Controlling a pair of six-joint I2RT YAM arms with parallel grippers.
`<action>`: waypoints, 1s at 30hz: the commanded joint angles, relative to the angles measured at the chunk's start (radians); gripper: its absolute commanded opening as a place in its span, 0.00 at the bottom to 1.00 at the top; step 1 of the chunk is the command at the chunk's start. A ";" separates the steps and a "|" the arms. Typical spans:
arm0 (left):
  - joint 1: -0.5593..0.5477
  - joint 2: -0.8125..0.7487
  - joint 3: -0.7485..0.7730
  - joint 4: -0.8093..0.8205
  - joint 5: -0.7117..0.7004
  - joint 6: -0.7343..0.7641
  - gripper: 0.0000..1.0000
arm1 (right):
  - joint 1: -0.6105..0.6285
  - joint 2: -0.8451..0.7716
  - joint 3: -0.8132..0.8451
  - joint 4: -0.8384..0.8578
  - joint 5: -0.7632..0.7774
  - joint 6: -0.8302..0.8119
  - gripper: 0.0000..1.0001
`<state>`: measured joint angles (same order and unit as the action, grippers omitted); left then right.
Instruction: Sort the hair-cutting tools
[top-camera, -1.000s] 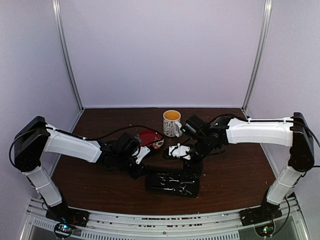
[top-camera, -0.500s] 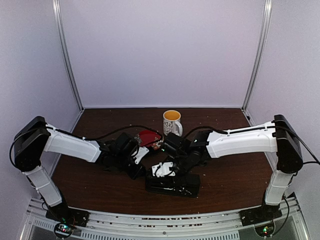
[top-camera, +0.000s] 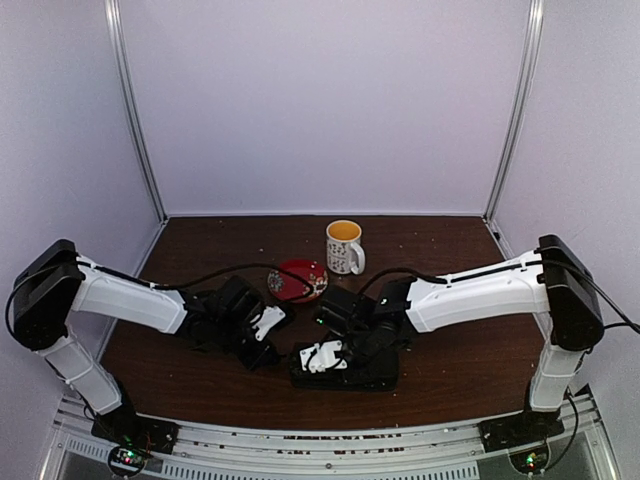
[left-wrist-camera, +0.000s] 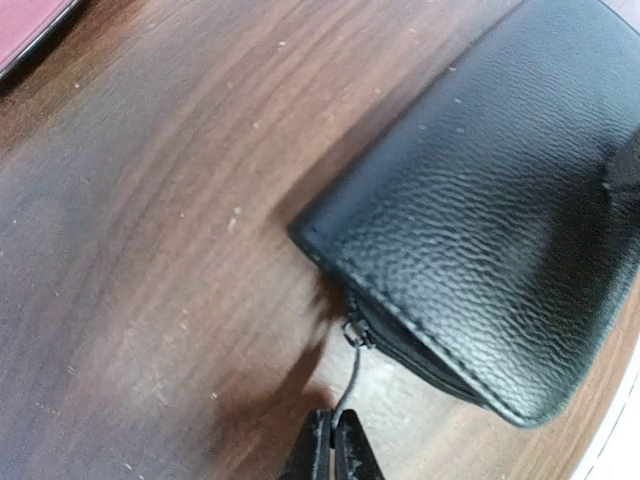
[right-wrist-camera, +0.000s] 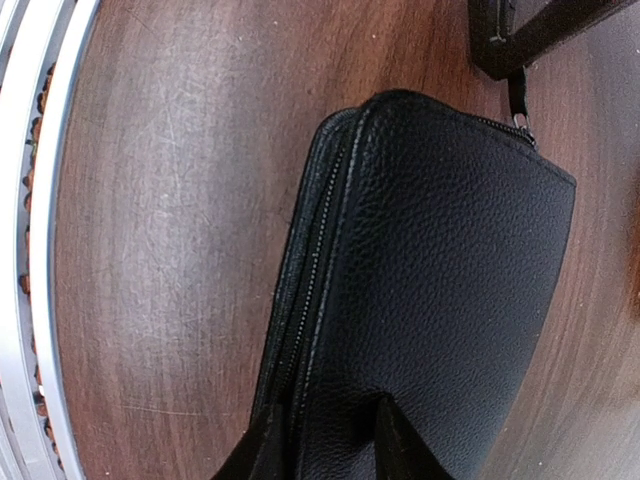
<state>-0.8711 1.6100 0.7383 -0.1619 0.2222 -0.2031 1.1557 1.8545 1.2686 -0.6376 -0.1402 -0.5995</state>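
The hair-cutting tools show in no view. The black zip case lies closed on the table at front centre, its grained leather filling part of the left wrist view and the right wrist view. My left gripper is shut on the thin zipper pull at the case's corner, just left of the case in the top view. My right gripper sits on the case's left part, one finger by the zipper edge and the other pressed on the leather top, pinching the case's edge.
A red patterned saucer lies behind the case, with a white mug with a yellow inside further back. The table's metal front rail runs close beside the case. Both arms meet over the table's front middle.
The case, lying open before, is now closed. My right gripper swung left and down onto it while narrowing its jaws. My left gripper drew slightly leftward, still holding the zipper pull.
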 joint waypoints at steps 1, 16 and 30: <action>-0.001 -0.044 -0.046 -0.033 0.024 -0.005 0.00 | -0.011 0.089 -0.052 0.014 0.066 -0.018 0.23; -0.077 -0.141 -0.186 0.227 0.276 -0.123 0.00 | -0.027 0.112 -0.074 0.093 0.072 0.096 0.24; -0.048 -0.104 -0.068 0.062 0.085 -0.085 0.00 | -0.065 -0.063 -0.048 -0.056 -0.107 0.049 0.43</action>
<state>-0.9379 1.4979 0.6128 -0.0814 0.3672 -0.3149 1.1370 1.8408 1.2434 -0.6056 -0.2054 -0.5217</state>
